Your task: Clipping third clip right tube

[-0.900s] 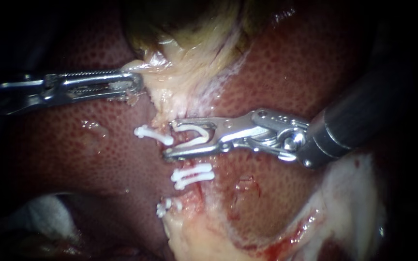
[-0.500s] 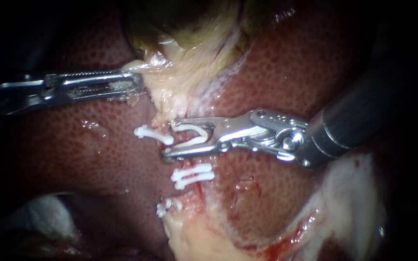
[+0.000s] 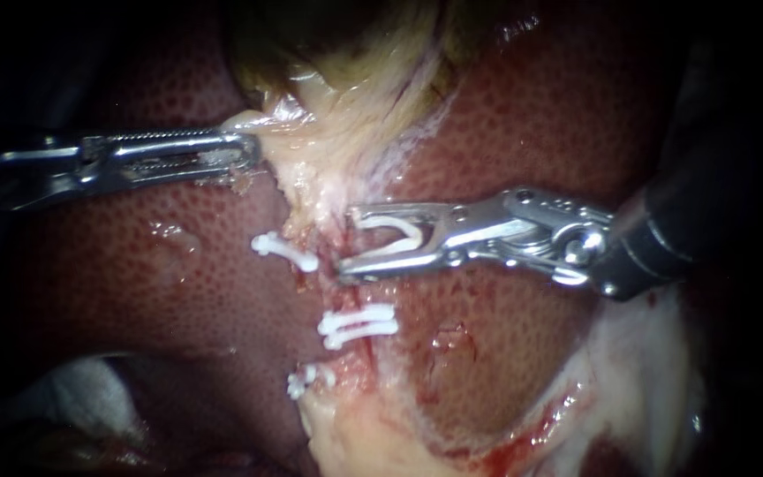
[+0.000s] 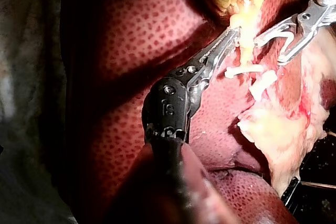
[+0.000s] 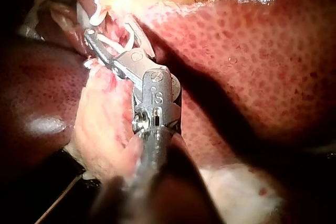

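Note:
My right instrument point(image 3: 349, 243) comes in from the right, and its jaws stand wide apart around an open white clip point(image 3: 399, 234) seated between them. The tips lie just right of the reddish tube point(image 3: 362, 353), beside the tissue strand. Two closed white clips point(image 3: 357, 324) sit together on that tube below the jaws. Another clip point(image 3: 284, 250) lies to the left and a lower one point(image 3: 306, 380) near the cut edge. My left instrument point(image 3: 245, 152) holds the pale gallbladder tissue point(image 3: 328, 132) from the left. In the right wrist view the loaded clip point(image 5: 113, 43) shows between the jaws.
Dark red liver point(image 3: 532, 115) surrounds the field on both sides. Pale fatty tissue point(image 3: 638, 371) lies at the lower right, with yellow tissue point(image 3: 355, 442) at the bottom. White gauze point(image 3: 81, 393) shows in the lower left.
My right instrument has drawn back to the right with the open clip still in its jaws, so the tips no longer straddle the tube. The left instrument has not moved.

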`<state>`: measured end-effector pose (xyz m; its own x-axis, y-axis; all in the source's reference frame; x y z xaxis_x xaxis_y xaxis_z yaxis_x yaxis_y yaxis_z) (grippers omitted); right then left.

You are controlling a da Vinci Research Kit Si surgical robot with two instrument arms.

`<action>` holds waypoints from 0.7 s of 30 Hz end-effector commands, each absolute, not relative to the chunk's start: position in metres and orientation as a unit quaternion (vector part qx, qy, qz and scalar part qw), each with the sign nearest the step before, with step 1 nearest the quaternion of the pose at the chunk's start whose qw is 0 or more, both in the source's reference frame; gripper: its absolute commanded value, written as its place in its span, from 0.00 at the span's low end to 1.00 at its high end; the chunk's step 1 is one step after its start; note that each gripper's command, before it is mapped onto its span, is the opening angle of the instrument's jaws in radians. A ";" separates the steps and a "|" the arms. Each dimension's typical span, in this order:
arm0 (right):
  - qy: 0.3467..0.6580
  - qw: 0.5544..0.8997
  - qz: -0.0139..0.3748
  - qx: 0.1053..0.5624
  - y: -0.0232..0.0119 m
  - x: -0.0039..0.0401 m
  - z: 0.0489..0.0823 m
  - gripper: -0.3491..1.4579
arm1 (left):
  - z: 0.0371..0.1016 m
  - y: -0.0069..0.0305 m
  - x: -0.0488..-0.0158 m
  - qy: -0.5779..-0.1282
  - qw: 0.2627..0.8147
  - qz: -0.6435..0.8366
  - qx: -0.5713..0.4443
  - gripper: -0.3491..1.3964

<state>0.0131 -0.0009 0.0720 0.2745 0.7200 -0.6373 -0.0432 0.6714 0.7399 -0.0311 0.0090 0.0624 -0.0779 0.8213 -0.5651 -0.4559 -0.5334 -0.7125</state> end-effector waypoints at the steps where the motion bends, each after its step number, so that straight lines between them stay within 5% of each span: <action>1: 0.544 0.735 0.258 0.312 -0.0010 0.0129 0.0722 0.47 | 0.0624 0.0090 -0.0311 -0.179 0.449 0.712 -0.510 0.00; 21: 0.530 0.740 0.241 0.338 -0.0065 0.0154 0.0777 0.47 | 0.0623 0.0089 -0.0311 -0.179 0.449 0.712 -0.510 0.00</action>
